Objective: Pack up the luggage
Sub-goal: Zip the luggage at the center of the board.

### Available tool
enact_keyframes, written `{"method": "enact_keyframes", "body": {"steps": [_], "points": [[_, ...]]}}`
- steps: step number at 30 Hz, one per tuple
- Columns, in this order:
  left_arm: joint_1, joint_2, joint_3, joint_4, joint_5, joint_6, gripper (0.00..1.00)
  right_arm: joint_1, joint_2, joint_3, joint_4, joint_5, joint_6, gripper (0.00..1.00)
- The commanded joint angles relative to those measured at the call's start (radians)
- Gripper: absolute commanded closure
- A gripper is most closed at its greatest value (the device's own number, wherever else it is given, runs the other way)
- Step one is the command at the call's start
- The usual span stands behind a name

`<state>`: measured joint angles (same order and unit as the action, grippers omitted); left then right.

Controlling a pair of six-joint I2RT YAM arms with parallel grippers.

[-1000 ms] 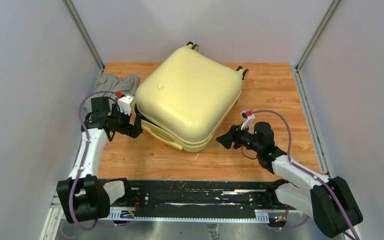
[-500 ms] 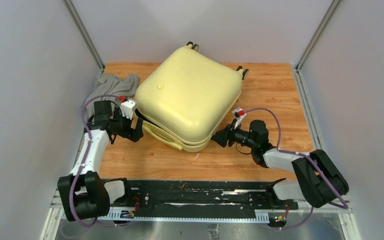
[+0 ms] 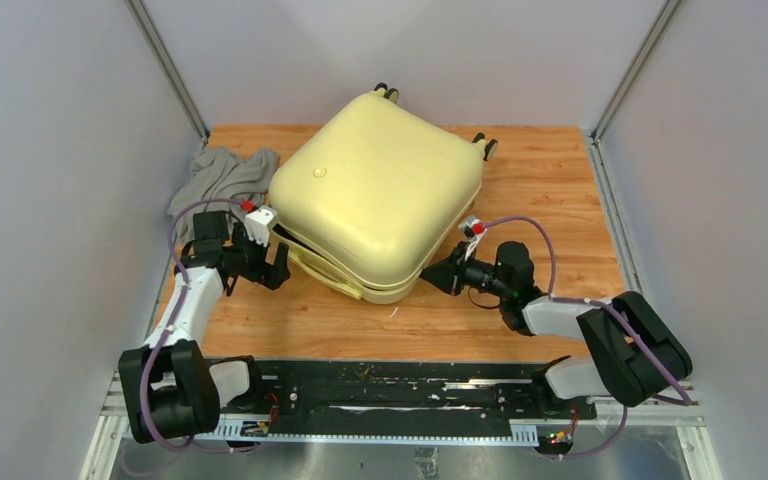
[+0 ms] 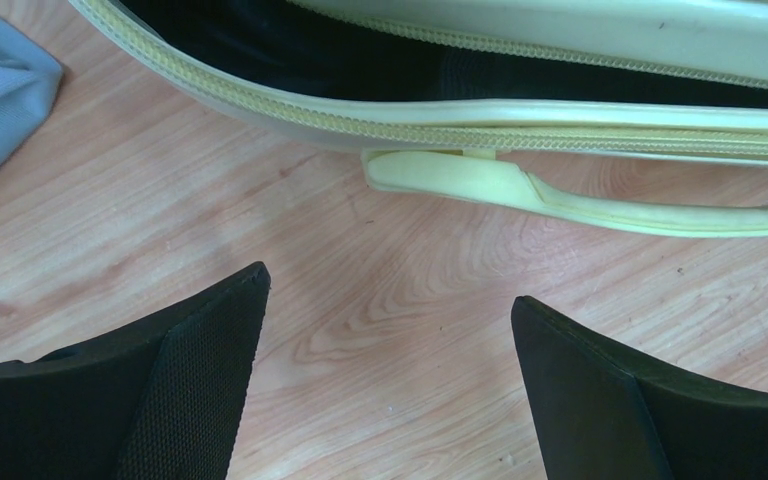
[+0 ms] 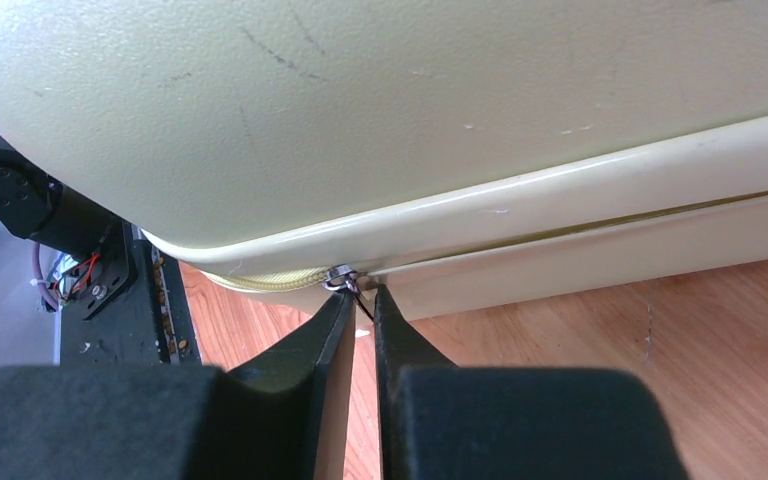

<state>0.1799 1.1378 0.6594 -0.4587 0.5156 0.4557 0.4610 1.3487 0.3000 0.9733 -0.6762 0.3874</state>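
Luggage: the luggage (image 3: 375, 190) lies flat between both grippers, its seam gaping towards the left one.
Right gripper: the right gripper (image 5: 358, 305) is narrowed to a slit, pinching the zipper pull (image 5: 341, 277).
Left gripper: the left gripper (image 4: 389, 288) is wide, touching nothing; the handle (image 4: 480, 180) is just ahead.
Change: a second ago the right gripper stood half open, short of the shell.
Surface: wooden table (image 3: 540, 180); grey cloth (image 3: 222, 175) beyond the left gripper; pale walls.
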Motion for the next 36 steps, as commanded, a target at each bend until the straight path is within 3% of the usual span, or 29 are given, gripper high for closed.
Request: {"method": "enact_keyframes", "body": {"steps": [1,10,21,28,36], "points": [[0.001,-0.019,-0.011,0.057,0.040,-0.006,0.05,0.025,-0.013,-0.003,0.068,0.062,-0.039,0.88],[-0.010,-0.017,-0.046,0.147,0.089,-0.023,0.16,0.050,-0.068,-0.035,0.030,0.122,-0.041,1.00],[-0.094,0.005,-0.101,0.279,0.067,-0.042,0.32,0.098,-0.151,-0.085,-0.024,0.251,-0.048,1.00],[-0.134,-0.005,-0.105,0.269,0.049,0.020,0.43,0.118,-0.187,-0.096,-0.046,0.278,-0.048,1.00],[-0.148,-0.012,-0.136,0.303,0.064,0.023,0.49,0.257,-0.203,-0.100,-0.084,0.343,-0.052,1.00]]}}
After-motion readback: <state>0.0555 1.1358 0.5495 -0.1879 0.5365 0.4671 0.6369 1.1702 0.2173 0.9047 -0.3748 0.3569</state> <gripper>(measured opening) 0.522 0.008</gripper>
